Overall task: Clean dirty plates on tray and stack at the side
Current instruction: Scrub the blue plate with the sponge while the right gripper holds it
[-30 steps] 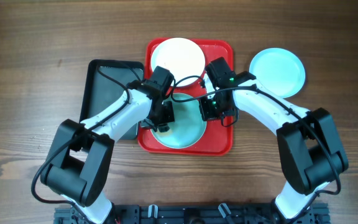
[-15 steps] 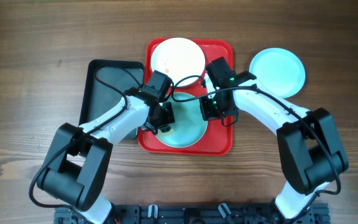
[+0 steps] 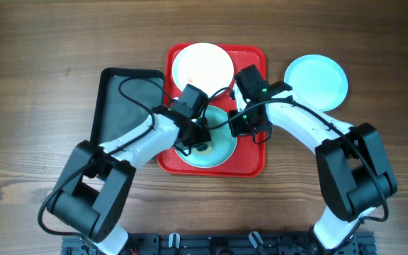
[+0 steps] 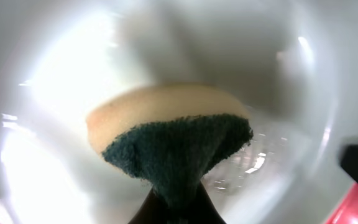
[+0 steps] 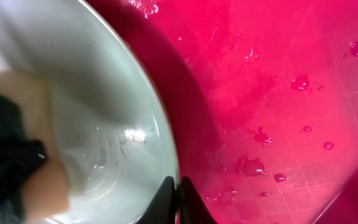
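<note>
On the red tray lie a white plate with faint orange smears at the far end and a pale blue plate at the near end. My left gripper is shut on a yellow sponge, whose dark green side is pinched at the jaws. The sponge rests on the wet plate. My right gripper is shut on that plate's right rim, over the wet tray. A second pale blue plate sits on the table to the right.
A black tray lies on the wooden table just left of the red tray. Water droplets dot the red tray floor beside the held plate. Both arms cross over the near half of the red tray.
My left gripper has swept the sponge to the right, from the plate's left edge toward its middle. The right gripper and the plates have stayed put.
</note>
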Motion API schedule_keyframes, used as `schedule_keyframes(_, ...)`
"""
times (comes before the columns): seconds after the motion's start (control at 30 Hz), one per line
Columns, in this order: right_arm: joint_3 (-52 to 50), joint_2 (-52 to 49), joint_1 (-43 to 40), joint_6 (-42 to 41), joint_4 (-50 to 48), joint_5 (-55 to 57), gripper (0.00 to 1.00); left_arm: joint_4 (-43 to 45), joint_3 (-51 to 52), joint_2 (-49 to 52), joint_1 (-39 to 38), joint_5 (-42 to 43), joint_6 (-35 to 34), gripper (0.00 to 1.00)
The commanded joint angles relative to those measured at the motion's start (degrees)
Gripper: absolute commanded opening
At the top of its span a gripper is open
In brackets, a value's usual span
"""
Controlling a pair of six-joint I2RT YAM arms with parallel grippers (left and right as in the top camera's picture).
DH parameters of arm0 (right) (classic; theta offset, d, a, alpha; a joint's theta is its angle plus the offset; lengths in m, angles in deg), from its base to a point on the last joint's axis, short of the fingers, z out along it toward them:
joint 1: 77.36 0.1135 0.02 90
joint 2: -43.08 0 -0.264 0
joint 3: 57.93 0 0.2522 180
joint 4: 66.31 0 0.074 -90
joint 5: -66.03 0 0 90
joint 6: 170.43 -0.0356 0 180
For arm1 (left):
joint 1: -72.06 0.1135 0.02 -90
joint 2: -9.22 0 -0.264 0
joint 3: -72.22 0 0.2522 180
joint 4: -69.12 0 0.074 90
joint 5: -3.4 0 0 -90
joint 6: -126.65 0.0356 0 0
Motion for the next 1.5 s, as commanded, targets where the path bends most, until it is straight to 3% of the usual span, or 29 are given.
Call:
schedule_keyframes(0.0, -0.2, 0.3, 0.6, -0.1, -0.4, -2.5, 0.04, 1.4, 1.6, 2.3, -3.3, 2.5, -2.8, 0.04)
schedule_keyframes(0.3, -0.2, 0.3, 0.6, 0.0, -0.4, -2.5, 0.04, 3.3, 1.3, 0.7, -2.8, 4.3, -3.8, 0.04)
schedule_keyframes(0.63, -0.2, 0.3, 0.6, -0.1, -0.6, -2.5, 0.04, 0.7, 0.8, -20.8, 9.5, 2.2, 2.5, 0.04)
schedule_keyframes(0.77, -0.2, 0.3, 0.6, 0.0, -0.6, -2.5, 0.04, -1.7, 0.8, -23.8, 12.1, 0.5, 4.0, 0.04)
schedule_keyframes(0.93, -0.2, 0.3, 0.6, -0.1, -1.1, -2.5, 0.04, -6.4, 1.8, -19.4, 10.6, -2.1, 5.5, 0.04)
schedule_keyframes(1.3, -0.2, 0.3, 0.6, 0.0, -1.2, -2.5, 0.04, -0.8, 2.3, -1.1, 7.9, -2.2, 5.5, 0.04)
schedule_keyframes(1.47, -0.2, 0.3, 0.6, -0.1, -1.3, -2.5, 0.04, 2.0, 2.3, 0.2, 6.4, 5.7, 5.5, 0.04)
